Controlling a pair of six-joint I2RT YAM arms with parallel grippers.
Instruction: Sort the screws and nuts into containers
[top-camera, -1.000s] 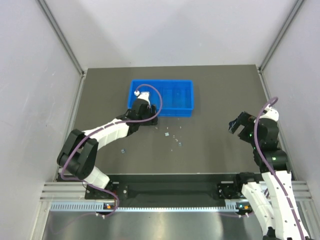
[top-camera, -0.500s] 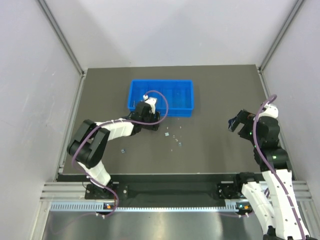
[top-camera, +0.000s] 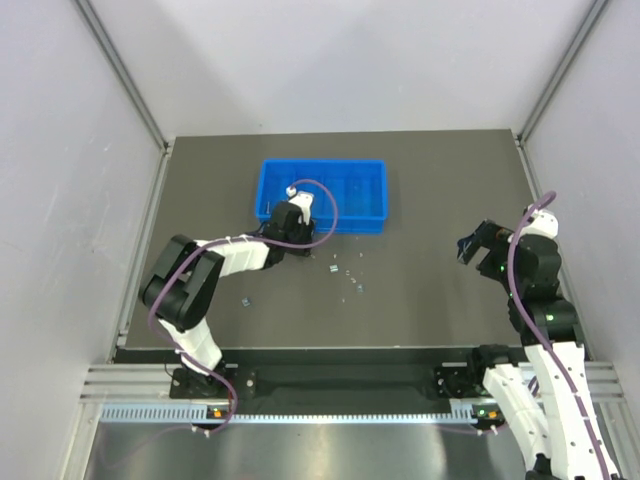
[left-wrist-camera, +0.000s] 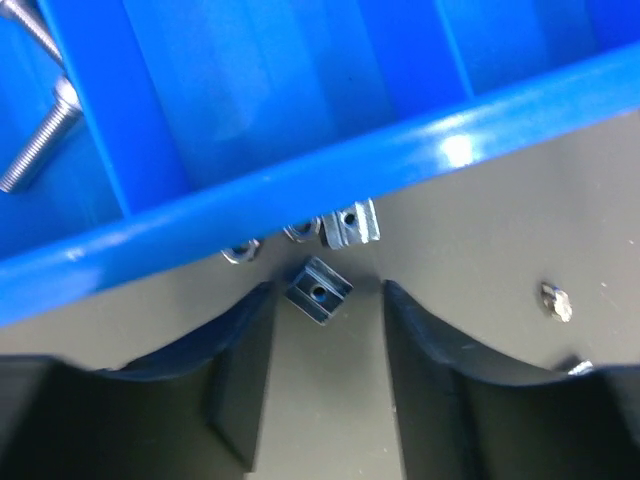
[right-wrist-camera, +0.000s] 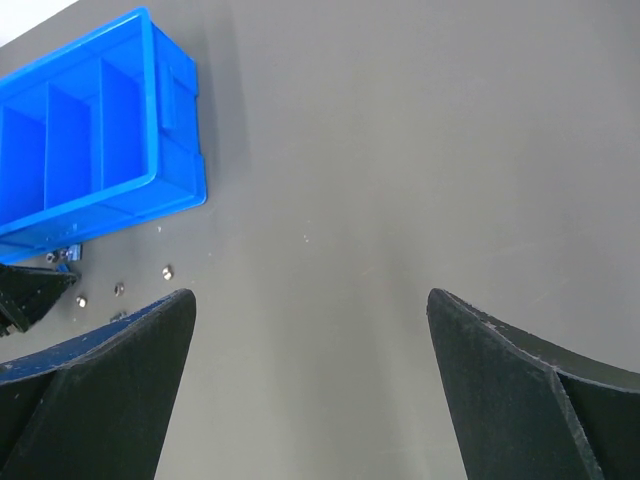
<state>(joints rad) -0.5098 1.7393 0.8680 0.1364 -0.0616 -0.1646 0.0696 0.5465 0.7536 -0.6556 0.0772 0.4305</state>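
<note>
Narrowing over the last second, left jaws straddle a nut (left-wrist-camera: 318, 291) by the tray (left-wrist-camera: 420, 160) wall, not yet gripping, so pickup is starting; right jaws wide, empty.

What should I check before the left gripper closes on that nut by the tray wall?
1. Nut centred between the left gripper fingers: ok.
2. Jaws apart, a gap on each side of the nut: ok.
3. Neighbouring nuts against the tray wall lie outside the jaws: ok.
4. Fingertips clear of the tray wall: cannot tell, they are very close.
5. Right gripper open, empty, well away from the tray: ok.
</note>
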